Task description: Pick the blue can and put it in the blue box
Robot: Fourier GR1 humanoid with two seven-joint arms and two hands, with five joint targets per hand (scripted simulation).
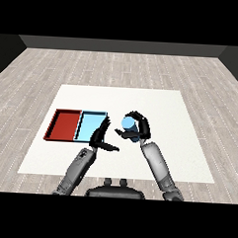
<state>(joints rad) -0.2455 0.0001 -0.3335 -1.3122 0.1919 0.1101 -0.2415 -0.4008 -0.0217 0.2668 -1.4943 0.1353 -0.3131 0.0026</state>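
The blue can (pixel 127 124) sits in the right hand (pixel 139 128), whose fingers (pixel 136 115) curl over its top and far side while the thumb closes in from below — the can appears lifted off the white table (pixel 179 144), just right of the light blue tray (pixel 90 126) and not in it. The red tray (pixel 64 124) lies touching the blue one on its left. The left hand (pixel 100 136) hovers at the blue tray's near right corner, fingers straight and pointing away — thumb stuck out to the right, holding nothing. Both grey forearms come up from the near edge.
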